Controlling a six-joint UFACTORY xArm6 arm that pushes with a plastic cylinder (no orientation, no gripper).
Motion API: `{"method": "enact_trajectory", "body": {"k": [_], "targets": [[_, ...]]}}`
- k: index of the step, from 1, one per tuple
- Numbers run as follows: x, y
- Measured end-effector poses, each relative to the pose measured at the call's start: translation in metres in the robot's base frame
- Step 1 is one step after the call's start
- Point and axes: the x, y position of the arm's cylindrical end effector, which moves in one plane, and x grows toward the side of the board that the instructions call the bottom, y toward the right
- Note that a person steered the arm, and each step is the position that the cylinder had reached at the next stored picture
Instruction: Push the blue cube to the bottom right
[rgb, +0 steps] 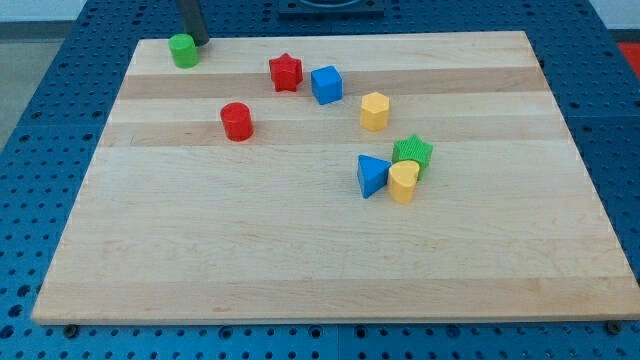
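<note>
— Where is my tip (198, 42)?
— At the table's (300, 250) top-left edge, just beside the green cylinder (183, 50), behind it to the view's right.
— Is there a claw?
— No claw shows; only a rod.
— And the blue cube (326, 85)?
— Well right of my tip, slightly lower, just beside the red star (285, 72).

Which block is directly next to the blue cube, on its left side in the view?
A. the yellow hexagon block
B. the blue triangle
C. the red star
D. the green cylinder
C: the red star stands just to the view's left of the blue cube, nearer than any other block.
</note>
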Motion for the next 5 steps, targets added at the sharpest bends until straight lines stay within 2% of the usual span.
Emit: {"method": "enact_trajectory", "body": {"k": [5], "targets": [[0.0129, -0.0012]]}}
